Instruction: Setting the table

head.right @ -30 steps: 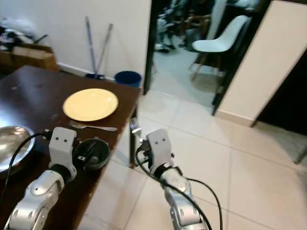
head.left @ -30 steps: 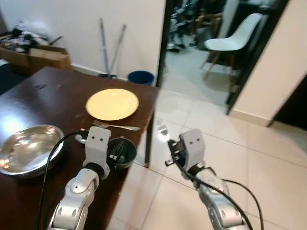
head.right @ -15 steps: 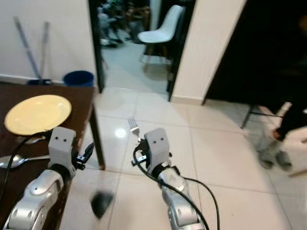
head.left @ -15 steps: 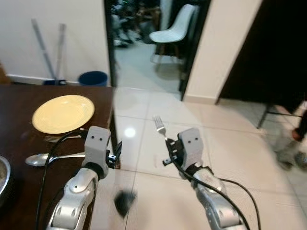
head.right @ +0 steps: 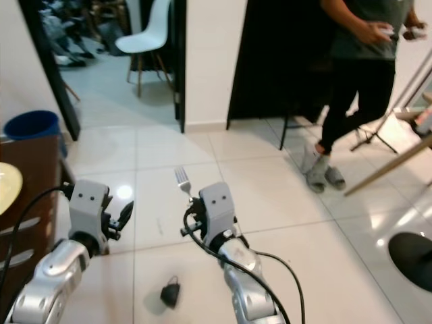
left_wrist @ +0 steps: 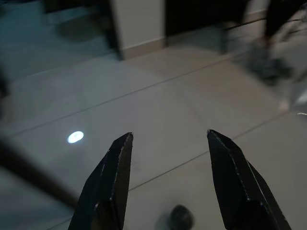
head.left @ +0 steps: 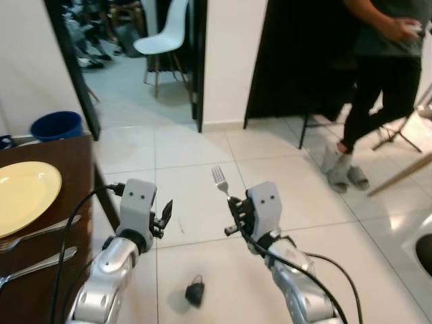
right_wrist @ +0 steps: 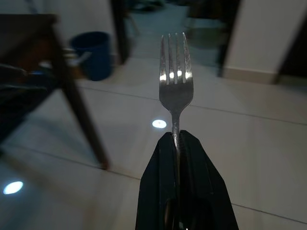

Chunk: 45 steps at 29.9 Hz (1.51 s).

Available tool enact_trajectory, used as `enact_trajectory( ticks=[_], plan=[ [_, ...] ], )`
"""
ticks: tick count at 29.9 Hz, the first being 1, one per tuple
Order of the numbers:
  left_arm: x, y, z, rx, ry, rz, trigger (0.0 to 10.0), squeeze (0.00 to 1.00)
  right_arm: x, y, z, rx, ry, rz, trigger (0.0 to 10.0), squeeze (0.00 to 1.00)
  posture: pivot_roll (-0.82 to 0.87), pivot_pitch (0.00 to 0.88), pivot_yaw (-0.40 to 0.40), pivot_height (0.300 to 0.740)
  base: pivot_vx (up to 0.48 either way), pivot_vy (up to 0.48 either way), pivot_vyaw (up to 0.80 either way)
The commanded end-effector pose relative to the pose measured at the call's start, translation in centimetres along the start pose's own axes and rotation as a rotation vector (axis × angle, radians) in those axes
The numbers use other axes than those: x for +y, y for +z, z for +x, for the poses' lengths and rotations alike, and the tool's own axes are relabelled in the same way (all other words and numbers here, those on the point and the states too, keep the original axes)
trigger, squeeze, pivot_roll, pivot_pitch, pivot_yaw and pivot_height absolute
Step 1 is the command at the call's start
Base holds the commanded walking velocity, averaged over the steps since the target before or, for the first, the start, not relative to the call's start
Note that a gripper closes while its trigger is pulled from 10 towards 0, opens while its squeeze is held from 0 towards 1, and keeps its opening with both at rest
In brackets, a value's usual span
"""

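While the dark wooden table (head.left: 71,172) stands at the far left with a yellow plate (head.left: 20,202) on it, a fork (head.left: 40,231) and a second piece of cutlery (head.left: 37,265) lie on the table just beside the plate, nearer the robot. A blue bucket (head.left: 57,125) stands on the floor behind the table. The left gripper (left_wrist: 168,143) hangs over the white tiles beside the table edge, its two fingers spread apart with nothing between them. Below it a small dark bowl (head.left: 195,292) lies on the floor. The right gripper (right_wrist: 178,139) is clenched on the handle of a second fork (right_wrist: 175,81), tines up, over the tiles. At the far right a person (head.left: 378,74) in dark clothes stands.
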<state>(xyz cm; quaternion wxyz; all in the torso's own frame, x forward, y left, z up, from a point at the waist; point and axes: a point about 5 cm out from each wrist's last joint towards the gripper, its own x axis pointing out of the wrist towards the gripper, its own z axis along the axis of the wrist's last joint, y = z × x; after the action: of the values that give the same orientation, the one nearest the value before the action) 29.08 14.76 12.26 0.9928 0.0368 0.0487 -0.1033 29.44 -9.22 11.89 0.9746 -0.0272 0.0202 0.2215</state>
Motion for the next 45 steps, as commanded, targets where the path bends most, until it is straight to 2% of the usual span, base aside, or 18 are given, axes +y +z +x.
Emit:
enact_trajectory(
  ticks=[1, 45],
  plan=[
    [0.14, -0.40, -0.28, 0.016, 0.002, 0.013, 10.0, 0.00, 0.03, 0.05, -0.04, -0.005, -0.006, 0.009, 10.0, 0.00, -0.01, 0.000, 0.062, 0.740, 0.000, 0.000, -0.77],
    [-0.07, -0.42, -0.28, 0.023, -0.012, 0.014, 10.0, 0.00, 0.05, 0.11, -0.02, -0.007, -0.006, 0.011, 10.0, 0.00, 0.00, 0.000, 0.062, 0.740, 0.000, 0.000, -0.77]
  ],
)
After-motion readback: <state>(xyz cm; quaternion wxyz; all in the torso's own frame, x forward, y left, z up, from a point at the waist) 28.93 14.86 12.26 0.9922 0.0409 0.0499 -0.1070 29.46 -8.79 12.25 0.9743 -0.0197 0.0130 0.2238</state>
